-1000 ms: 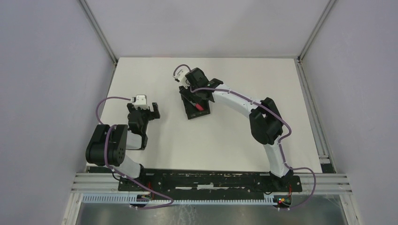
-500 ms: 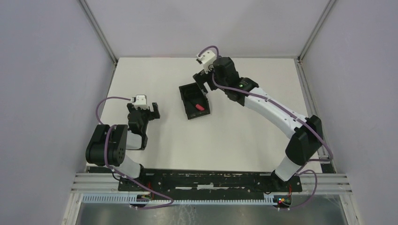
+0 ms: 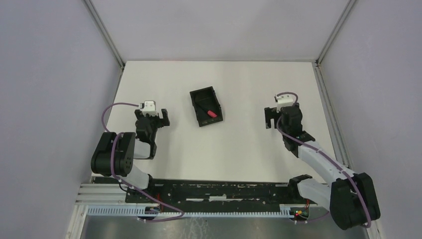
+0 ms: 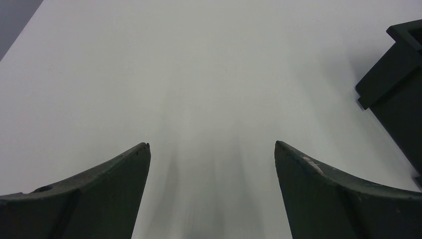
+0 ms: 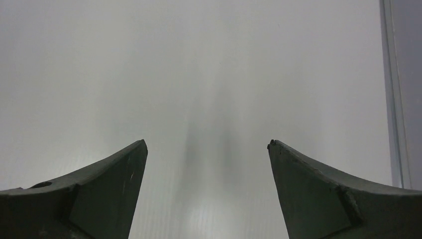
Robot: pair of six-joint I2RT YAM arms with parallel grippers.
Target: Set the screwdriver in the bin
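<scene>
Top view: bin (image 3: 194,108) is sitting skewed on the white worktop (image 3: 239,149). Screwdriver (image 3: 211,114) is lying inside it, red handle toward the near right corner. Left hand (image 3: 152,117) is waiting left of the bin, right hand (image 3: 282,117) well to its right.
Left wrist view: left hand (image 4: 211,144) is gaping, fingers wide apart over the worktop, bin wall (image 4: 393,84) showing at right.
Right wrist view: right hand (image 5: 206,142) is standing fully apart, gripping nothing.
</scene>
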